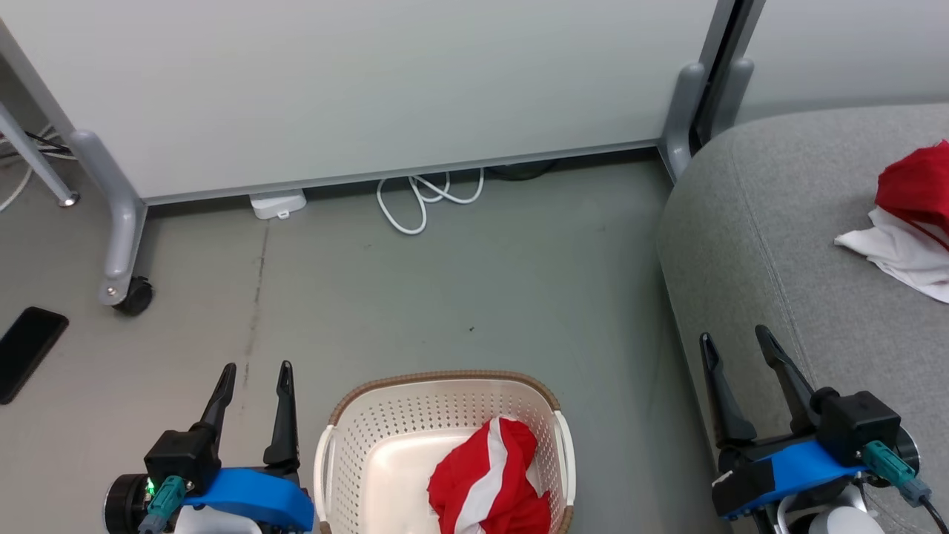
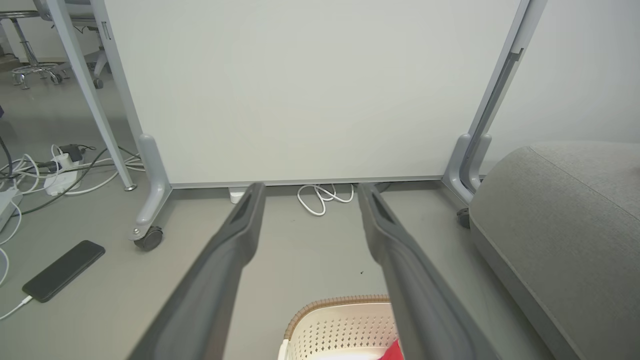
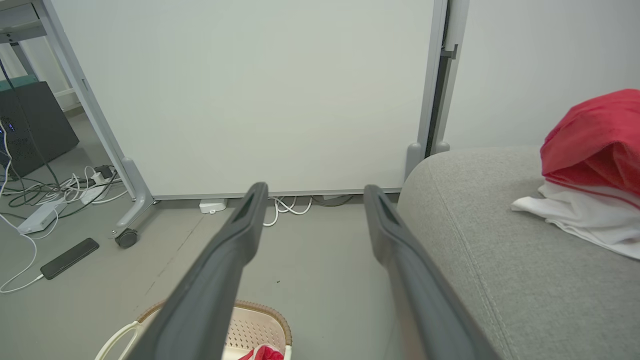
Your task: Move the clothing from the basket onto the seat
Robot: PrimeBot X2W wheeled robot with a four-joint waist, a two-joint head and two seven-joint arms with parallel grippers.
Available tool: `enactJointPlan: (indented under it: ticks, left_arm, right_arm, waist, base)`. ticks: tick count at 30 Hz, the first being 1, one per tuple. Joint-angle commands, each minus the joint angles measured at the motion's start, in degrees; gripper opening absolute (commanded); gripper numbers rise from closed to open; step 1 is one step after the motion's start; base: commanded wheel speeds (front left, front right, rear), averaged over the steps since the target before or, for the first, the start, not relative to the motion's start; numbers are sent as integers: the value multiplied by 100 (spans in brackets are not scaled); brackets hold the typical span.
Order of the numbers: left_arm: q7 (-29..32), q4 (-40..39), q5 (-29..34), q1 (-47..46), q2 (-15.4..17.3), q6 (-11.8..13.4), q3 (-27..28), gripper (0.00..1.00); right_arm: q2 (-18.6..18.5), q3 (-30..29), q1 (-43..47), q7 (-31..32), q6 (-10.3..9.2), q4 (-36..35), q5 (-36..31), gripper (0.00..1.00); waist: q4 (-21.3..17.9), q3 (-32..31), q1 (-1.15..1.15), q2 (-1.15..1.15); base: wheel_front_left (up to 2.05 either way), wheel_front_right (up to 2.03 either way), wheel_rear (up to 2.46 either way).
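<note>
A cream basket with a brown rim stands on the floor at the bottom middle of the head view, and a red and white garment lies crumpled in its right half. The second red and white garment rests on the grey sofa at the right. My left gripper hangs open over the floor just left of the basket, holding nothing. Over the sofa's front edge my right gripper is open and empty too. The basket's rim and the sofa garment also appear in the wrist views.
A white partition on grey castor legs stands behind the floor space, with a coiled white cable and a small white box at its foot. A black phone lies on the floor at the far left.
</note>
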Motion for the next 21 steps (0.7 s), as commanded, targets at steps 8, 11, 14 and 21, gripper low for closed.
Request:
enactJointPlan:
  ticks: [8,11,14,21]
  left_arm:
    - [-16,330,-55,-479,-8,-36,-164,100]
    - [-16,503,-82,-693,25,-36,-300,100]
    - [-16,721,-124,-910,76,-23,-427,100]
    - [-16,1394,-211,-1364,212,-23,-668,100]
  right_arm:
    - [-3,281,-413,-94,3,-83,59,100]
    - [-2,406,-591,-158,3,-88,106,100]
    - [-2,573,-748,-226,3,-50,176,100]
    - [-1,832,-978,-351,3,5,259,100]
  waist:
    - [-574,888,0,0]
    - [-740,1184,0,0]
    - [-922,1461,0,0]
    - [-1320,2087,0,0]
  base:
    - [0,0,0]
    - [0,0,0]
    - [0,0,0]
    - [0,0,0]
